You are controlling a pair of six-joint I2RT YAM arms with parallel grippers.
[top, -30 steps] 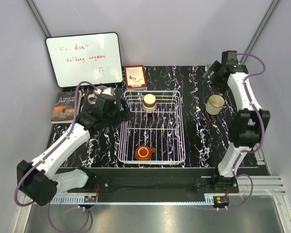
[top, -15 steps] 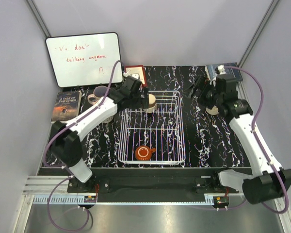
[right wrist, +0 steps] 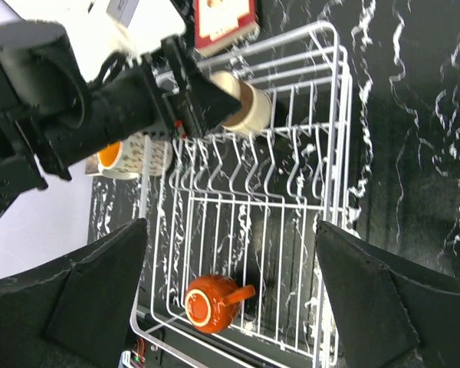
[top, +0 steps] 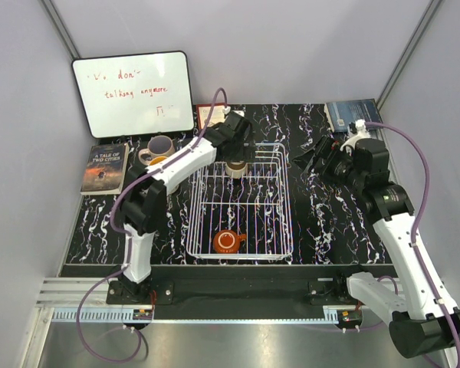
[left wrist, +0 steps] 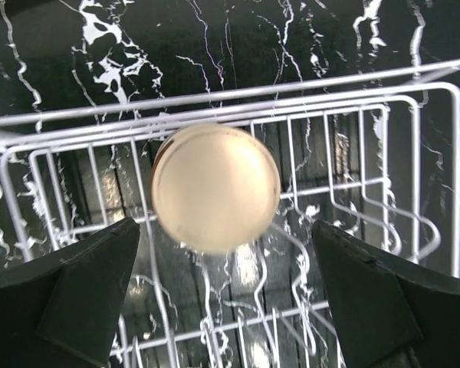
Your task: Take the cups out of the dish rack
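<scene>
Black marbled tabletop with white veins, pale walls all round. A white wire rack [top: 240,201] sits mid-table. At its far end is a cream cup [top: 234,167] among the prongs; the left wrist view shows only a flat, round cream face (blurred, so no handle can be made out). An orange cup [top: 228,241] sits at the rack's near edge, its handle pointing right.

The left gripper [top: 241,152] hangs above the cream cup. From its own camera the two fingers [left wrist: 77,291] stand wide apart, one on either side of the cup, touching nothing and holding nothing.

The right gripper [top: 310,157] hovers over bare table to the right of the rack's far corner, turned toward the rack. Its fingers [right wrist: 383,307] are also spread wide and empty.

Left of the rack, on the table, a pink cup [top: 161,144] stands with a second cup [top: 155,161] just beside it (orange inside). A whiteboard [top: 133,93] with red writing leans on the far wall, and a book [top: 105,167] lies at the table's left edge.
</scene>
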